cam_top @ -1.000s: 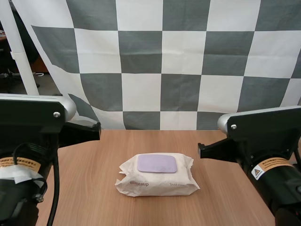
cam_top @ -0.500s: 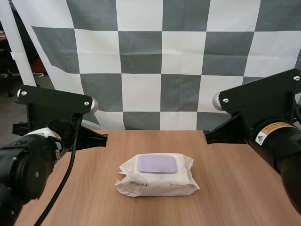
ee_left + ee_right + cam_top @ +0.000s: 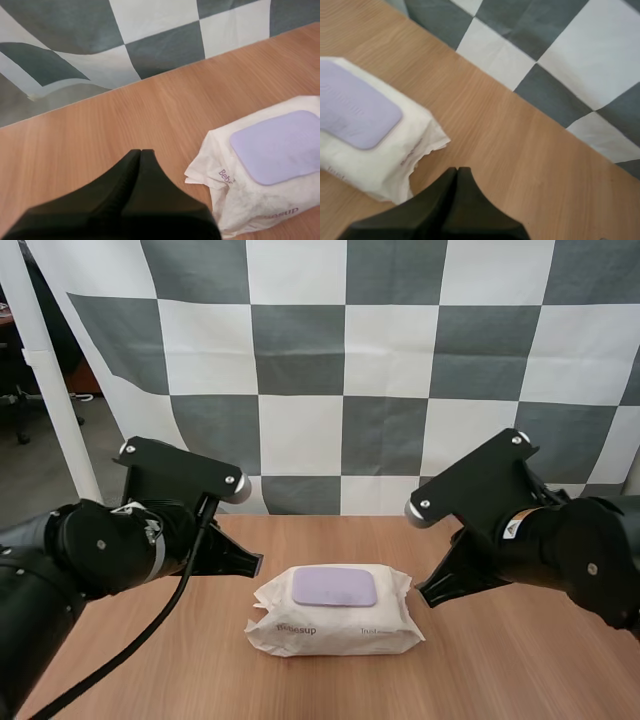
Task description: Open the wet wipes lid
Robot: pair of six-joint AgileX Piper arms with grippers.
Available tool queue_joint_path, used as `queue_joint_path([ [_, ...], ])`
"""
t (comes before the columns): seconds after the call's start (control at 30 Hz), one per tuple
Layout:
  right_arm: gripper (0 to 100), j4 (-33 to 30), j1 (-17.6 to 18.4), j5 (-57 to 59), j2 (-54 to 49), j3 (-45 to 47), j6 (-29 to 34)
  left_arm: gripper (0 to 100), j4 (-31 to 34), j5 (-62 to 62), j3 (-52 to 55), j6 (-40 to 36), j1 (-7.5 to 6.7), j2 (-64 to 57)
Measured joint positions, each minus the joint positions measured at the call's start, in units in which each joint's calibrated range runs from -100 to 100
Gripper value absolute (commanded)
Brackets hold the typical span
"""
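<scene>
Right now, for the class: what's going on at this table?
A pack of wet wipes lies on the table, its purple lid shut flat. The left gripper is beside one end of the pack and the right gripper beside the other. Both have their fingers shut on nothing, and neither touches the pack.

A soft white pack of wet wipes lies flat near the middle of the wooden table, its long side turned across the high view and its crinkled, crimped ends sticking out at both sides. On its upper face sits a pale lilac lid, a rectangle with rounded corners, shut and lying flush with the wrapper. Small purple lettering runs along the near side of the pack.
</scene>
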Motion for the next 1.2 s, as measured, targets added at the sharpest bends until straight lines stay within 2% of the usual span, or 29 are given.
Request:
queue_joint_path([
  [0.07, 0, 0.17, 0.0, 0.66, 1.0, 0.0, -1.39, 6, -2.73, 1.92, 0.0, 3.11, 0.0, 2.27],
  [0.1, 11, 0.17, 0.0, 0.77, 1.12, 0.0, -1.95, 10, -3.86, 2.86, 0.13, 4.63, 0.0, 3.17],
  [0.2, 58, 0.05, 0.0, 0.77, 1.12, 0.0, -2.43, 46, -6.39, 3.22, 1.47, 9.31, 0.08, 6.4],
  [0.27, 100, -0.41, 0.0, 0.77, 1.12, 0.0, -2.43, 71, -6.47, 3.45, 2.86, 12.13, 0.08, 8.65],
  [0.33, 100, -0.86, 0.0, 0.77, 1.12, 0.0, -2.43, 90, -6.83, 3.09, 4.46, 14.91, 0.08, 10.57],
  [0.43, 100, -2.67, 0.0, -0.06, 1.12, 0.0, -2.73, 99, -7.23, 2.71, 7.6, 19.29, 0.08, 13.02],
  [0.73, 100, -2.85, 0.0, -0.42, 1.12, 0.0, -3.55, 100, -18.39, -0.89, 14.66, 32.3, 0.08, 14.39],
  [0.8, 100, -2.85, 0.0, -0.42, 1.12, 0.0, -3.55, 100, -20.13, -1.92, 15.18, 34.18, 0.08, 14.39],
  [0.87, 100, -2.85, 0.0, 0.16, 1.12, 0.0, -3.55, 100, -26.18, -2.64, 15.62, 39.48, 0.08, 14.39],
  [0.97, 100, -2.85, 0.0, 0.38, 1.12, 0.0, -3.55, 100, -31.09, -2.64, 15.62, 43.79, 0.08, 14.39],
  [1.2, 100, -2.6, 0.0, 0.38, 1.12, 0.0, -3.64, 100, -38.43, -3.21, 15.68, 54.08, 0.08, 20.15],
])
